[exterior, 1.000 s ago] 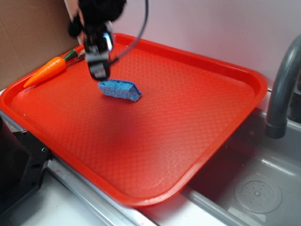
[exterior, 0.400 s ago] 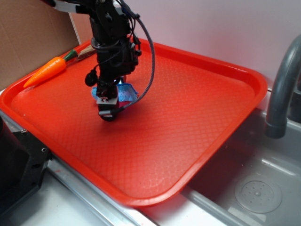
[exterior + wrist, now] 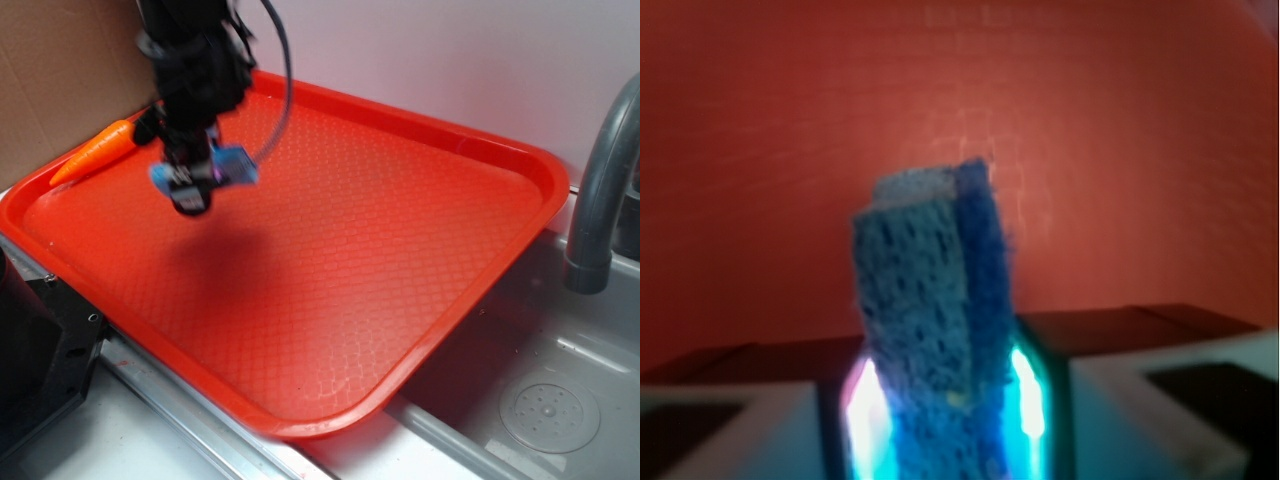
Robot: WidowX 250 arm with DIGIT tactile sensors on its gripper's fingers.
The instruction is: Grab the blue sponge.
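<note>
gripper (image 3: pixel 192 178): we are pinching the sponge (image 3: pixel 930 330) between the jaws | sponge: hanging above the tray (image 3: pixel 400 250), off its surface | carrot (image 3: pixel 95 152): lying at the tray's left rim

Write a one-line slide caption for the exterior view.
Gripper shut on the blue sponge, held above the red tray, with the toy carrot at the tray's far-left edge.

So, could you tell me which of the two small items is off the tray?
The blue sponge, pinched in the pincer; the orange carrot lies on the tray's rim.
</note>
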